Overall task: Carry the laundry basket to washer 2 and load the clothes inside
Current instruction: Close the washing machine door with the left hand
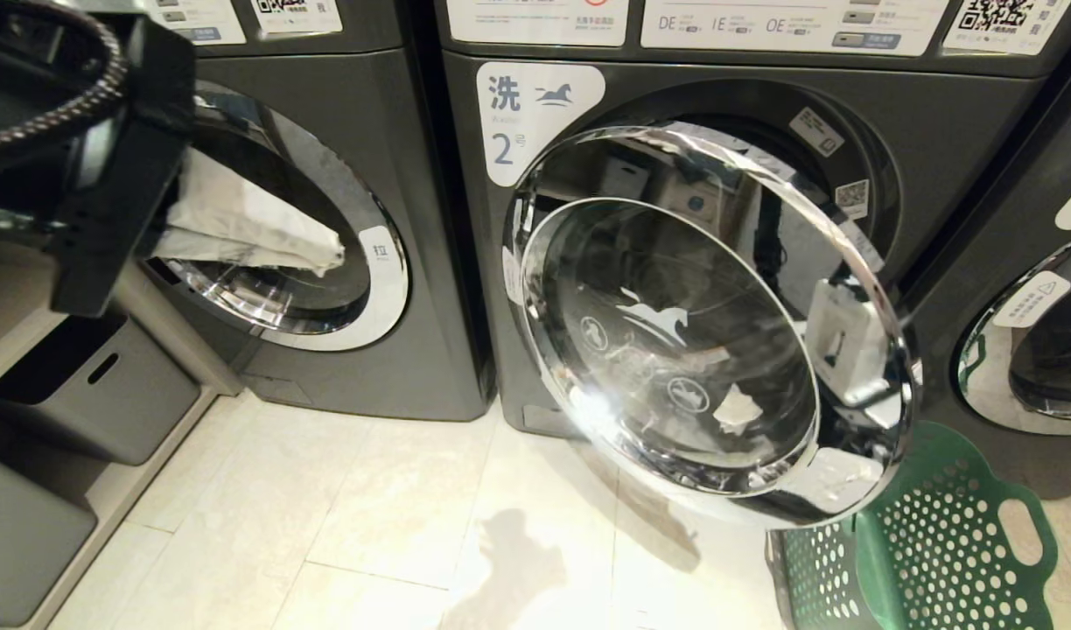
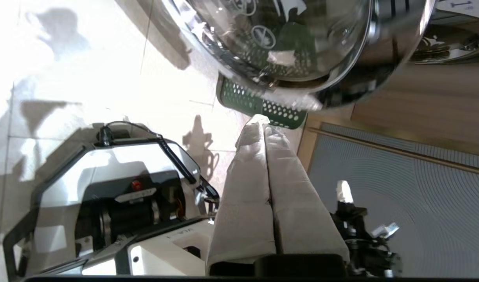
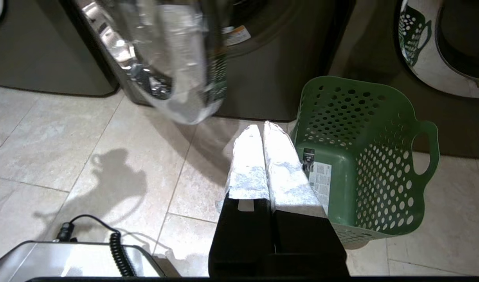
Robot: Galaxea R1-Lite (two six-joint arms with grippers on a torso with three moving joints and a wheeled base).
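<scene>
Washer 2 (image 1: 518, 122) stands in the middle, and its chrome-rimmed glass door (image 1: 702, 332) hangs swung open. The green laundry basket (image 1: 929, 542) sits on the floor under the door's lower right edge. In the right wrist view the basket (image 3: 364, 156) holds nothing but a paper label on its bottom. The clothes are out of view. My left gripper (image 1: 334, 254) is raised at the upper left, in front of the neighbouring washer, shut and empty, its tips (image 2: 263, 121) pressed together. My right gripper (image 3: 261, 127) is held up higher than the basket, also shut on nothing.
Another washer (image 1: 360, 175) stands to the left with its door shut, and a third (image 1: 1034, 350) is at the right edge. Grey storage bins (image 1: 89, 385) fill a shelf on the left. My own base (image 2: 106, 196) sits on the pale tiled floor (image 1: 369, 525).
</scene>
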